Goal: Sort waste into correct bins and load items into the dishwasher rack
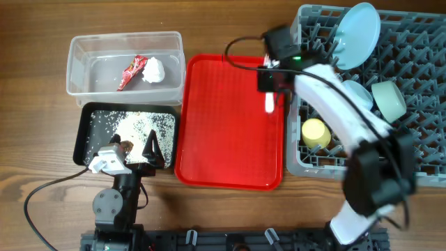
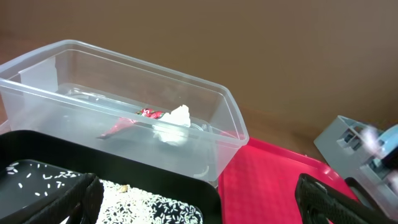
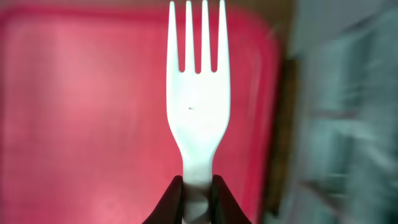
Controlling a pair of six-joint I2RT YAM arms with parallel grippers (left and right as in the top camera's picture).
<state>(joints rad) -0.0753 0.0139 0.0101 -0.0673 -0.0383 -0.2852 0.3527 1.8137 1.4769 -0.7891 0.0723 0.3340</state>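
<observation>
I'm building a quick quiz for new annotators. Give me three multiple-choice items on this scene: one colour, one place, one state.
1. The cup in the rack is: A green, B yellow, C red.
2. The red sachet lies in: A the clear tub, B the rack, C the cup.
3. The right gripper is: A open and empty, B shut on the cup, C shut on the fork.
Answers: 1 B, it shows yellow overhead; 2 A, it lies beside the tissue ball on the tub's floor; 3 C, both fingers pinch the fork's handle.
</observation>
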